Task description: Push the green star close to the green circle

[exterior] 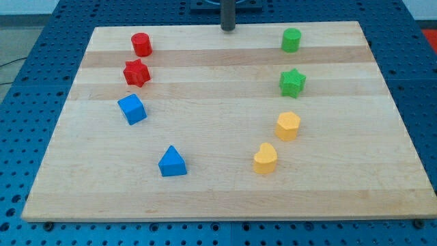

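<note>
The green star [292,83] lies on the wooden board at the view's right, a short way below the green circle [291,40], which sits near the top edge. The two are apart, with a gap of bare wood between them. My tip [228,29] stands at the board's top edge near the middle, to the left of the green circle and up-left of the green star, touching no block.
A red circle [141,44], a red star [136,72] and a blue cube [132,109] stand in a column at the left. A blue triangle [172,162] is lower middle. A yellow hexagon [288,126] and a yellow heart [265,159] lie below the green star.
</note>
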`<state>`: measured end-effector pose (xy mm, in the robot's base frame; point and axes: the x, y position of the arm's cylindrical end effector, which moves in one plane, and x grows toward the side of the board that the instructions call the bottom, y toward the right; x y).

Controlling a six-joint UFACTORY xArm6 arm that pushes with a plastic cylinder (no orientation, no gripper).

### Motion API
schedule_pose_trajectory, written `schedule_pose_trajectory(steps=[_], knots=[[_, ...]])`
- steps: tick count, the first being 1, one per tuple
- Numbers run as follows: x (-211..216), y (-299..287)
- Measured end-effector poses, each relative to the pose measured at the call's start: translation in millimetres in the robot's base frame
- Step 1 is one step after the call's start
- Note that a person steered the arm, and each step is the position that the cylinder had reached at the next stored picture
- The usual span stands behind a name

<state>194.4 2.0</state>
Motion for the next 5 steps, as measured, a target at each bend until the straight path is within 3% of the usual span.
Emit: schedule_pose_trajectory(steps=[1, 2, 3, 4, 5], knots=[[2.9, 0.4], [5.3, 85.7], [41.7, 67.0], [114.8, -25.5], [239.1, -32.9]])
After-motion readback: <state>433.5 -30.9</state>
